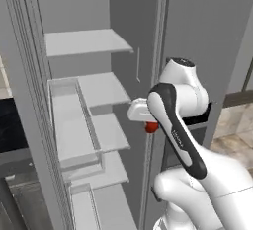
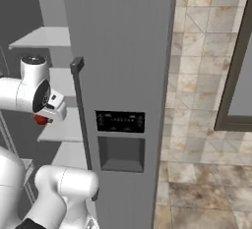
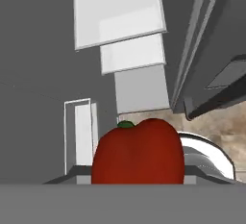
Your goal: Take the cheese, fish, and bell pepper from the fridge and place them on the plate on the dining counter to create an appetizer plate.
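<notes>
Open fridge (image 1: pixel 89 91) shelves, claw (image 1: pixel 149 123) gripping bell pepper (image 3: pixel 138 153) beside door edge

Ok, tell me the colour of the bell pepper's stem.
Green, atop the dark-red bell pepper; the hand view shows it best.

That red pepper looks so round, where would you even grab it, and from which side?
Across its broad middle, one jaw on each flank of the pepper. It is rounded and widest there, and the green stem nub on top offers nothing to grip. That looks to be how the gripper has it by the fridge.
</notes>
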